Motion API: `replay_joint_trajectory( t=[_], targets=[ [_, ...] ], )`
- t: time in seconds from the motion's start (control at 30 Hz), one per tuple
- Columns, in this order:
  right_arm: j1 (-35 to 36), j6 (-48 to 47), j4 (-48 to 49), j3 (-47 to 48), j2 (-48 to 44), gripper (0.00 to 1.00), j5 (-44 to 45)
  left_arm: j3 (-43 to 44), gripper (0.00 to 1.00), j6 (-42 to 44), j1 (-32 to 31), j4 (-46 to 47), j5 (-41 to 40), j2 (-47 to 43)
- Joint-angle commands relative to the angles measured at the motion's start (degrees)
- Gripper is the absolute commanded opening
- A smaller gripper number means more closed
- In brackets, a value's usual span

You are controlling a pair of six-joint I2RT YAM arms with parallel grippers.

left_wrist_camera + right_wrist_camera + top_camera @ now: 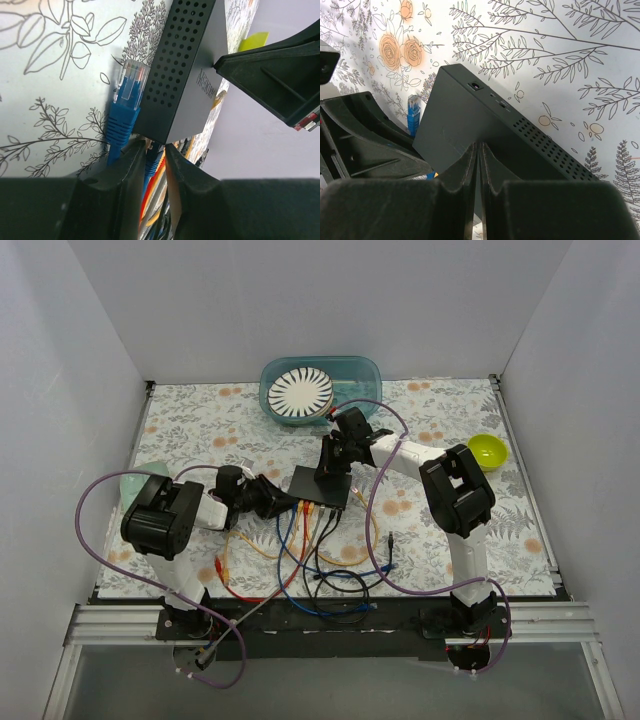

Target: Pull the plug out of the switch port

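The switch (322,487) is a flat dark grey box lying mid-table, with several coloured cables leaving its near edge. My right gripper (333,472) is shut, its closed fingertips resting on the switch's top face (455,125); in the right wrist view the gripper (479,146) is seen from behind. My left gripper (288,504) is at the switch's near left corner. In the left wrist view it (155,147) is closed narrowly on a blue plug (152,159) at the port edge. A second, loose blue plug (127,95) lies on the cloth beside the switch's perforated side (185,70).
A tangle of red, orange, blue and black cables (320,565) spreads toward the near edge. A teal tub (355,375) holding a striped plate (302,392) stands at the back. A yellow-green bowl (487,451) is on the right and a pale green bowl (135,485) on the left.
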Motion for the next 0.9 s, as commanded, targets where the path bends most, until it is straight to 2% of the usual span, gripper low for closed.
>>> replay_joint_trajectory(
  t=[0.0,0.1,0.33,0.6,0.87],
  targets=[
    [0.5,-1.8,-3.1,-1.8,-0.1,0.13,1.8,-1.4,0.21,1.0,-0.6,-4.6,-1.3,2.2],
    [0.7,-1.9,-3.3,-2.0,-0.3,0.14,1.9,-1.5,0.20,-0.6,-0.6,-3.6,-1.3,2.9],
    [1.2,-2.0,-3.4,-2.6,-0.8,0.13,2.2,-1.0,0.00,-2.2,-0.7,-2.2,-0.1,4.1],
    [3.4,-3.8,-4.0,-3.5,-5.9,0.14,3.6,-1.6,0.00,-2.0,-0.6,-1.6,0.5,3.7],
    [7.4,-2.8,-4.1,-6.0,-5.0,0.13,1.0,-1.9,0.00,-2.0,-0.5,-1.4,1.5,3.4]
  ],
)
